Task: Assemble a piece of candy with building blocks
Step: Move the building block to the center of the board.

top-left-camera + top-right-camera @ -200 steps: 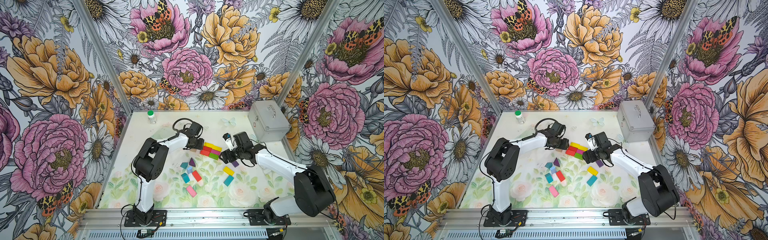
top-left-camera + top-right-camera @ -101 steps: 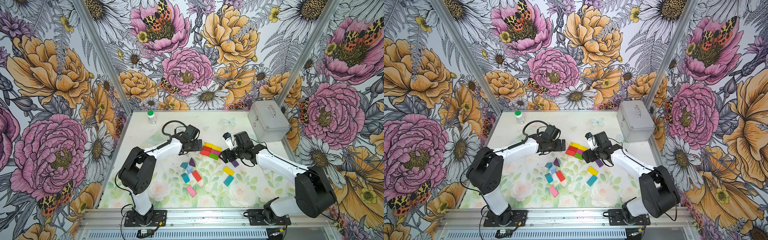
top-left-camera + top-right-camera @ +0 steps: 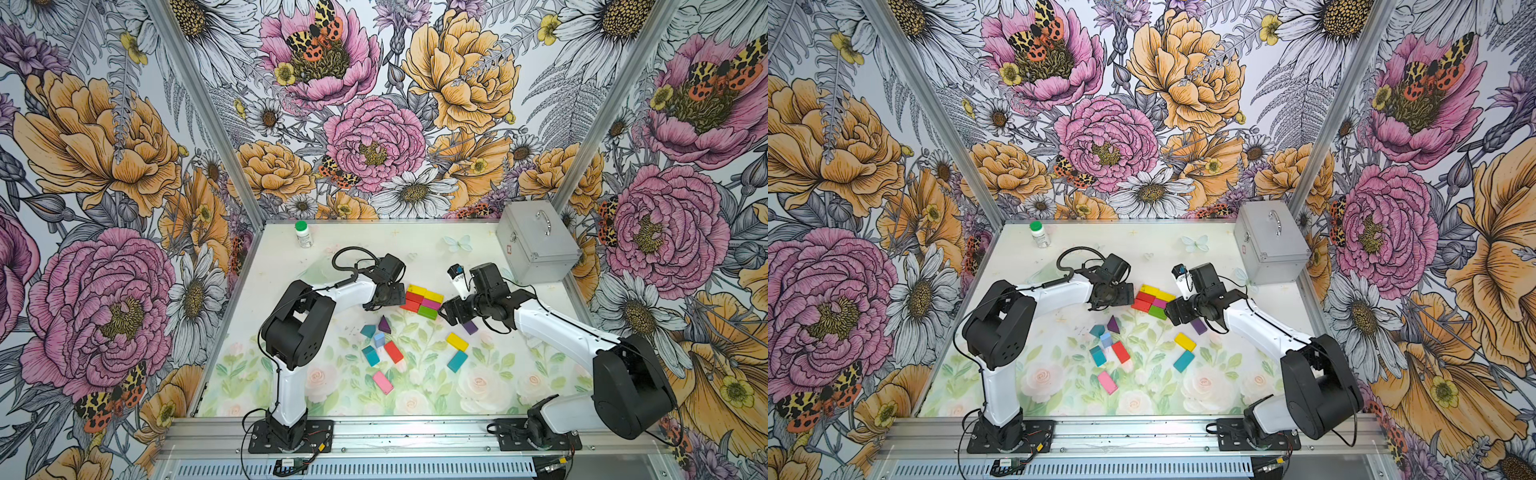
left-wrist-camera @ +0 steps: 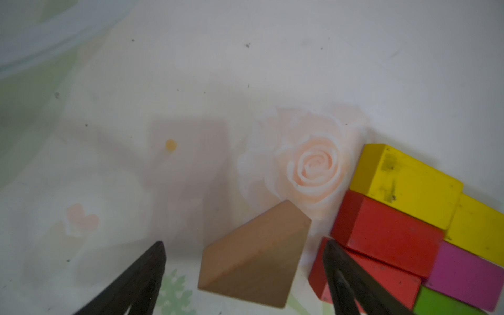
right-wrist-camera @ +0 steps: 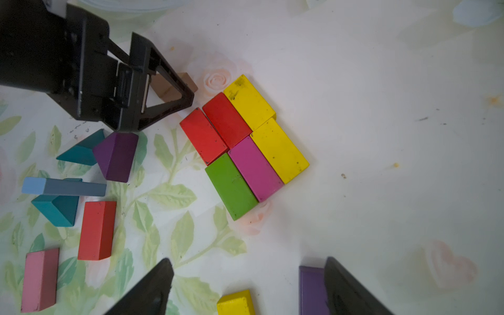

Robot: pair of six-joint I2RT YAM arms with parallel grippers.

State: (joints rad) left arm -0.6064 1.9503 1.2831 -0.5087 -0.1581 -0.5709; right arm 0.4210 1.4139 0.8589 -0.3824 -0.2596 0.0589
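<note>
Blocks: six bricks (image 3: pixel 422 302) lie flat and packed in a two-by-three slab mid-table, between the two grippers. Two are yellow, two red, one magenta, one green. Reads as the candy body, looks done.

Tan triangle (image 4: pixel 253 253) lies on the table just beside the slab's red end. A thin gap shows, so not flush, and it sits a bit skewed to the slab edge. Probably the first wrapper end: placed, may need a nudge.

Left gripper (image 4: pixel 244 244) is spread wide, fingers either side of the tan triangle with daylight on both sides. Nothing pinched.

Right gripper (image 5: pixel 248 260) is also spread and holds nothing. It hovers low off the slab's green/magenta/yellow end. Purple brick (image 5: pixel 312 289) is right next to one finger; contact unclear.

The slab's green/magenta/yellow end has no triangle. That's the main step left, by my read.

Spares lie loose on the near side, apart from the slab:
- purple triangle (image 3: pixel 384 324) and teal triangle (image 3: pixel 368 330), touching or nearly so
- light blue brick (image 3: pixel 379 338)
- red brick (image 3: pixel 393 352)
- pink brick (image 3: pixel 382 382)
- yellow brick (image 3: pixel 457 341)
- teal brick (image 3: pixel 457 360)

Purple or teal triangle is the likely pick for the second end.

Rough progress: past halfway. Body built, one end roughly on, other end open.
</note>
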